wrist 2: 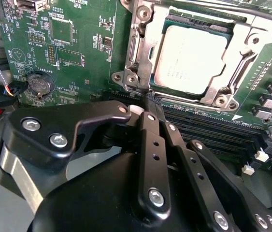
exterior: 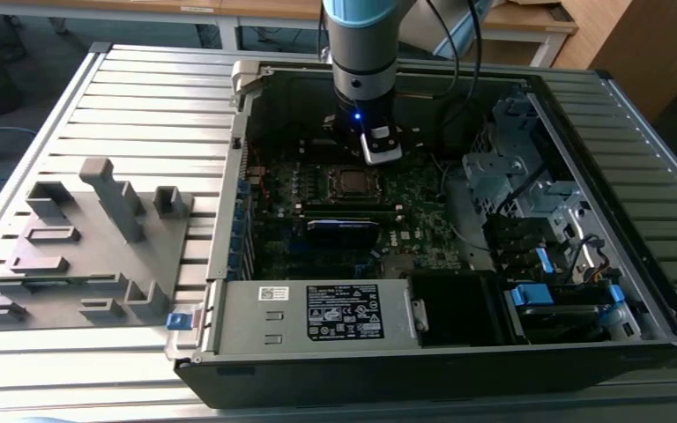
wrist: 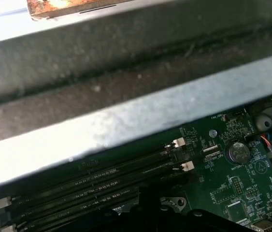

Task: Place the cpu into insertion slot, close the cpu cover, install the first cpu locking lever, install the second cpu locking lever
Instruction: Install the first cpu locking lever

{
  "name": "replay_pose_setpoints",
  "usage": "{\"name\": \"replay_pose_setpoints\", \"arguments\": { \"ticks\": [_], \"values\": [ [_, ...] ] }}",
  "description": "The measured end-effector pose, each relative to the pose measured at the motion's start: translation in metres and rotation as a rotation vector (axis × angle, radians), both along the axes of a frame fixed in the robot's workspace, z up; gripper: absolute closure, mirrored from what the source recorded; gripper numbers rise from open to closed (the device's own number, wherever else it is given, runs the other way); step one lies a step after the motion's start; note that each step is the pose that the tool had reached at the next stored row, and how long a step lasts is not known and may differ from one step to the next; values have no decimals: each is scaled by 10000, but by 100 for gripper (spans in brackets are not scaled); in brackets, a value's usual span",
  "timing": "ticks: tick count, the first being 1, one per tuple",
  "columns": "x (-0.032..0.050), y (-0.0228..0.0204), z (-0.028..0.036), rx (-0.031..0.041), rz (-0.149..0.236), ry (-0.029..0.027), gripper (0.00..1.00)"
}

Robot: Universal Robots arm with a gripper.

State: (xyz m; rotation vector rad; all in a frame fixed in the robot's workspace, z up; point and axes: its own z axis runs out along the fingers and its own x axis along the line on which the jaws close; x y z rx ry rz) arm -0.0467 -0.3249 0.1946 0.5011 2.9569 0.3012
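1. Second wrist view: the cpu (wrist 2: 190, 59) lies flat in the insertion slot (wrist 2: 198, 58), silver-grey top up, square to the socket. Placement looks done.
2. The cpu cover (wrist 2: 244, 46) lies down over the chip's edges, its window framing the metal top. I judge the cover closed, though I can't confirm it is fully seated.
3. My gripper (wrist 2: 151, 98) sits just beside the socket's corner, the one nearest the memory slots (wrist 2: 208, 126). My fingers (wrist 2: 151, 145) are drawn together with no gap at the tips. Whether they pinch a lever there I cannot tell; the tip hides the contact spot.
4. Judgement: the step in hand is a locking lever. To do it well, I need the tips low and tight against the socket frame, pressing steadily along the lever's arc without scraping the board's small parts or the slot clips (wrist 2: 261, 154).
5. Exterior view: my arm (exterior: 362, 53) hangs down into the open computer case (exterior: 433, 370), my gripper (exterior: 383, 152) just above the socket (exterior: 352, 181), on the motherboard (exterior: 415, 207).
6. First wrist view: the memory slots (wrist: 102, 179) run beside the coin battery (wrist: 236, 152), with the case wall (wrist: 126, 87) looming close.
7. On the exterior view's left, a grey fixture tray (exterior: 80, 256) sits on the slatted table (exterior: 151, 97), well apart from the work.
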Motion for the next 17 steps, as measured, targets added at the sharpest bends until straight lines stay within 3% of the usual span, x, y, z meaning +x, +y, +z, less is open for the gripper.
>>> {"name": "replay_pose_setpoints", "arguments": {
  "ticks": [8, 14, 17],
  "values": [
    [4, -1, -3, 42, 0, 1, 89],
    [5, 0, -2, 316, 1, -1, 89],
    [4, -1, 13, 338, -1, 0, 89]
  ]
}}
